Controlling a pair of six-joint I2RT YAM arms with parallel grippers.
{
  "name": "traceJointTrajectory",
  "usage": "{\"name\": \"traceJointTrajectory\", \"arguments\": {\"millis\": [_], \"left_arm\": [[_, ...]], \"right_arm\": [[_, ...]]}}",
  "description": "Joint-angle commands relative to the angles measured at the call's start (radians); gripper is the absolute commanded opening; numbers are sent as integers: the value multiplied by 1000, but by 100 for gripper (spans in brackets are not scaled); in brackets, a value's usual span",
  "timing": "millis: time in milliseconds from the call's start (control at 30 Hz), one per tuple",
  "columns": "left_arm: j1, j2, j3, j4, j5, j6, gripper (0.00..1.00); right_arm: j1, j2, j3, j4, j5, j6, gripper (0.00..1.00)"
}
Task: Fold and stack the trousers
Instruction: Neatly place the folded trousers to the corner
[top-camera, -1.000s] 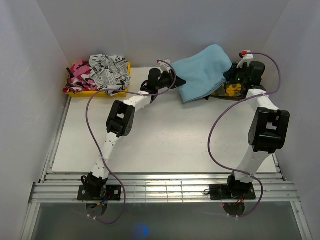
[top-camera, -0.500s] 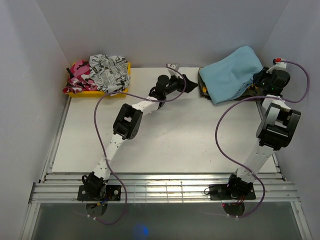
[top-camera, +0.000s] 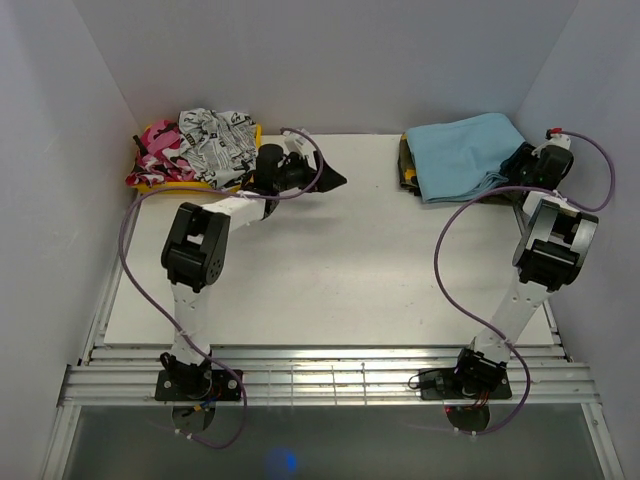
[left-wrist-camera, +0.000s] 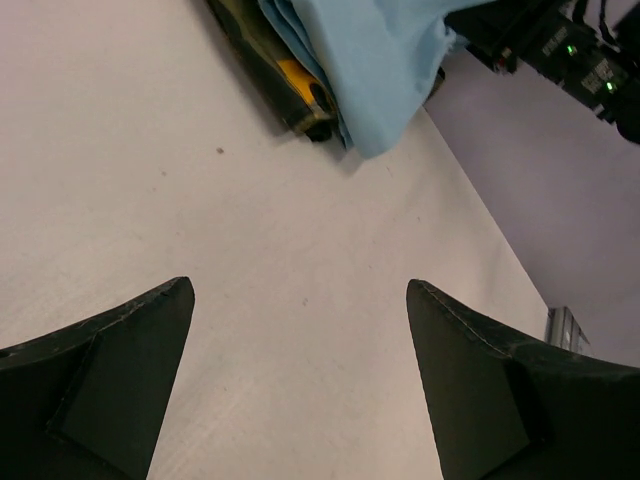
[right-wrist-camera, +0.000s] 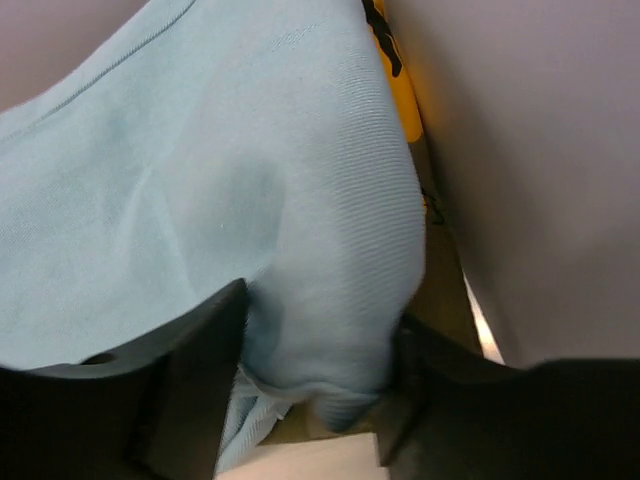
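The light-blue trousers (top-camera: 462, 152) lie folded at the table's back right corner, on top of a dark olive and yellow item (top-camera: 408, 172). My right gripper (top-camera: 516, 166) is at their right edge. In the right wrist view a soft fold of the trousers (right-wrist-camera: 250, 180) bulges loosely between its parted fingers (right-wrist-camera: 200, 370), so this gripper (right-wrist-camera: 320, 345) is open around the cloth. My left gripper (top-camera: 336, 180) hangs open over bare table left of centre, holding nothing. Its wrist view has the trousers (left-wrist-camera: 370, 60) far ahead, beyond the gripper (left-wrist-camera: 300, 295).
A yellow tray (top-camera: 160, 187) at the back left holds a heap of patterned clothes (top-camera: 205, 142), pink and black-and-white. The dark and yellow item (left-wrist-camera: 290, 85) sticks out under the trousers. White walls close in the table on three sides, the right one just beside my right gripper.
The trousers travelled right and came down on the stack in the back right corner. My left gripper let go, opened wide and swung left. My right gripper's jaws have widened.
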Motion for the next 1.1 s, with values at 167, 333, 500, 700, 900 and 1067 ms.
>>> {"name": "traceJointTrajectory", "arguments": {"millis": [167, 333, 500, 700, 900, 1067], "left_arm": [[-3, -283, -229, -128, 98, 15, 98], [32, -443, -364, -168, 146, -2, 98], [37, -582, -480, -162, 164, 21, 98], [46, -635, -495, -269, 196, 94, 98], [54, -662, -488, -323, 141, 181, 98], [63, -691, -528, -303, 117, 194, 98]], "right_arm": [[-16, -9, 184, -488, -106, -163, 91], [-83, -82, 230, -784, -187, -131, 98], [-132, -298, -188, -385, -462, 315, 98], [99, -319, -130, -477, -461, 52, 95], [357, -140, 288, -676, 29, -478, 76], [507, 92, 575, -722, 297, -612, 70]]}}
